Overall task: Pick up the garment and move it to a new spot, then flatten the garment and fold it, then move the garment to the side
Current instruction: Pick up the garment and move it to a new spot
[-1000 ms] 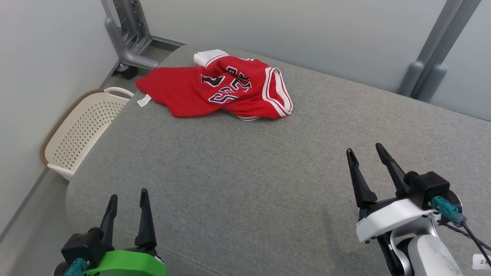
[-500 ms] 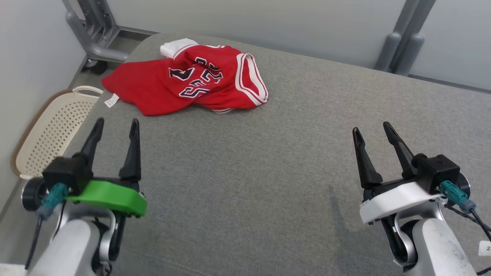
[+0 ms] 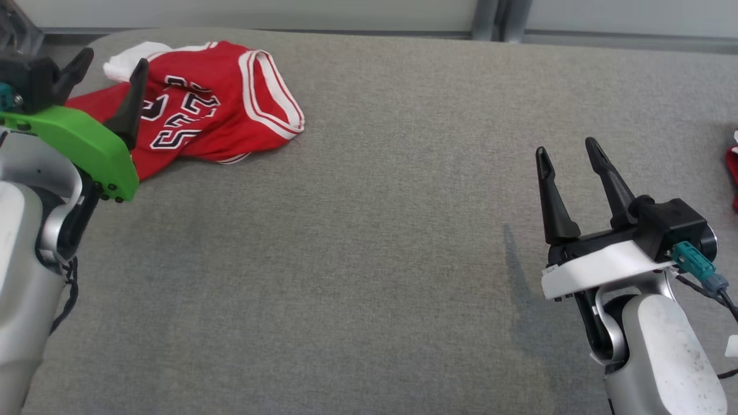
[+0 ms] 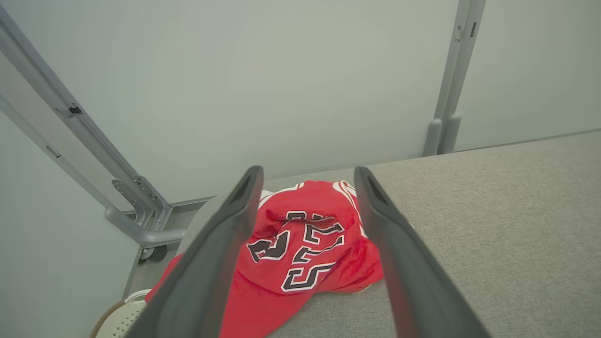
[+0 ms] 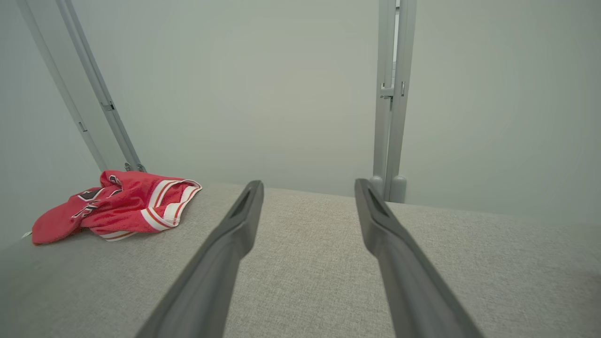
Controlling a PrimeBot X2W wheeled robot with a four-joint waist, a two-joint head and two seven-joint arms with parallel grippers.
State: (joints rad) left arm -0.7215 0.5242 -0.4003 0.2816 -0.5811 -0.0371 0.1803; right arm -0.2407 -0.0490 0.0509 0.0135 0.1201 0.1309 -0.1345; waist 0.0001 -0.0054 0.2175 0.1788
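Head, left wrist and right wrist views of a grey fabric-covered surface point(image 3: 369, 259) with both arms over it. A crumpled red basketball jersey point(image 3: 213, 115), trimmed with white-and-red striped bands and bearing dark numerals outlined in white, lies in a heap at the far left corner of the surface; a white part of it shows at its far edge. The left gripper point(image 3: 113, 60), carried on a green mount point(image 3: 86, 144), stands at the left edge of the head view with its two dark fingers spread wide and nothing between them. The fingers overlap the near left part of the jersey in that view, and contact with the cloth cannot be judged there. In the left wrist view the jersey lies ahead, framed between the two fingers, and a pale perforated basket point(image 4: 112, 324) shows at the lower left beyond the corner of the surface. The right gripper point(image 3: 566, 148), on a white mount point(image 3: 599, 268), is over bare fabric at the right, well apart from the jersey, with its jaws likewise wide and empty. A small red item point(image 3: 732, 173) is cut off by the right edge of the head view. Grey upright posts point(image 5: 389, 117) stand against the pale wall point(image 5: 263, 94) behind the surface.
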